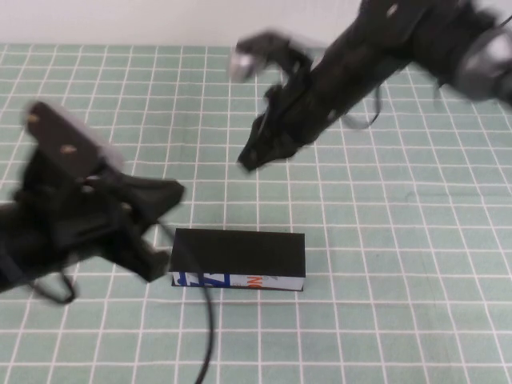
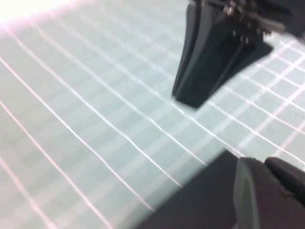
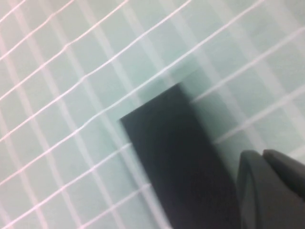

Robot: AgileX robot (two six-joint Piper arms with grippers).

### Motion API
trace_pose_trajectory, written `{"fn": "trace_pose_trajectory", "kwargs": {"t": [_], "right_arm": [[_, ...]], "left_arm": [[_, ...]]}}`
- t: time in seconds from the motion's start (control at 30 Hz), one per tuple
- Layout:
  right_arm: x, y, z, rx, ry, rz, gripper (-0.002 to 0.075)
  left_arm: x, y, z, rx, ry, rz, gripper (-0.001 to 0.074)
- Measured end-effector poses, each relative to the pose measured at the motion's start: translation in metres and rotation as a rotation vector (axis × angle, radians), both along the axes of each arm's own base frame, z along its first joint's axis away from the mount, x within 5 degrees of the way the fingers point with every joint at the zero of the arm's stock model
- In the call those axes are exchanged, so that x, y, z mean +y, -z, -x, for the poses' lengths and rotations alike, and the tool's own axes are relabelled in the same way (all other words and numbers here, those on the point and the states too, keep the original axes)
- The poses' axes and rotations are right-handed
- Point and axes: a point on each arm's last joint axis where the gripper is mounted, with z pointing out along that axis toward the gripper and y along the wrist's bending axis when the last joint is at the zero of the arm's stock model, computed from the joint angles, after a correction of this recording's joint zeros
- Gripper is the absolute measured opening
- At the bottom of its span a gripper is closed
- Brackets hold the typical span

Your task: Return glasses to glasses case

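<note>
The glasses case lies shut on the mat at centre front, black on top, its white front edge printed blue and orange. The glasses are not in view. My left gripper is shut and empty, just off the case's left end. In the left wrist view its fingertips hang over the black case top. My right gripper is shut and empty, raised above the mat behind the case. It also shows in the left wrist view. In the right wrist view, the right gripper is above the case.
A green mat with a white grid covers the whole table. A black cable runs from the left arm down to the front edge. Both arms look smeared by motion.
</note>
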Motion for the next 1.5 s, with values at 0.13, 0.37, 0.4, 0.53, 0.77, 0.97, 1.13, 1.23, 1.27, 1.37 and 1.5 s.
{"fn": "trace_pose_trajectory", "kwargs": {"t": [0.13,0.37,0.4,0.53,0.77,0.97,1.13,1.23,1.27,1.37,1.5], "right_arm": [[-0.021,-0.050,0.015,-0.152,0.105,0.043,-0.0013],[-0.061,-0.134,0.065,-0.336,0.247,0.027,-0.0013],[-0.066,-0.143,0.072,-0.354,0.263,0.026,-0.0013],[-0.090,-0.180,0.107,-0.440,0.326,-0.001,-0.0013],[-0.131,-0.226,0.173,-0.573,0.416,-0.086,-0.0013],[-0.169,-0.213,0.222,-0.670,0.546,-0.093,-0.0013],[-0.197,-0.164,0.256,-0.713,0.662,-0.114,-0.0013],[-0.209,-0.122,0.277,-0.719,0.681,-0.122,-0.0013],[-0.212,-0.106,0.283,-0.714,0.683,-0.119,-0.0013],[-0.220,-0.061,0.299,-0.691,0.699,-0.123,-0.0013],[-0.229,-0.012,0.312,-0.687,0.722,-0.121,-0.0013]], "left_arm": [[0.016,-0.029,0.028,-0.158,0.014,-0.060,-0.0002],[0.039,-0.038,0.084,-0.081,0.086,-0.159,-0.0002],[0.042,-0.036,0.089,-0.046,0.083,-0.174,-0.0002],[0.056,-0.028,0.104,0.065,0.012,-0.229,-0.0002],[0.075,-0.047,0.119,-0.046,-0.181,-0.065,-0.0002],[0.078,-0.052,0.128,-0.048,-0.198,0.023,-0.0002],[0.077,-0.054,0.133,-0.020,-0.187,0.095,-0.0002],[0.076,-0.055,0.134,-0.007,-0.189,0.115,-0.0002],[0.076,-0.055,0.134,-0.004,-0.189,0.116,-0.0002],[0.076,-0.054,0.134,0.000,-0.188,0.115,-0.0002],[0.076,-0.054,0.134,0.004,-0.187,0.118,-0.0002]]}}
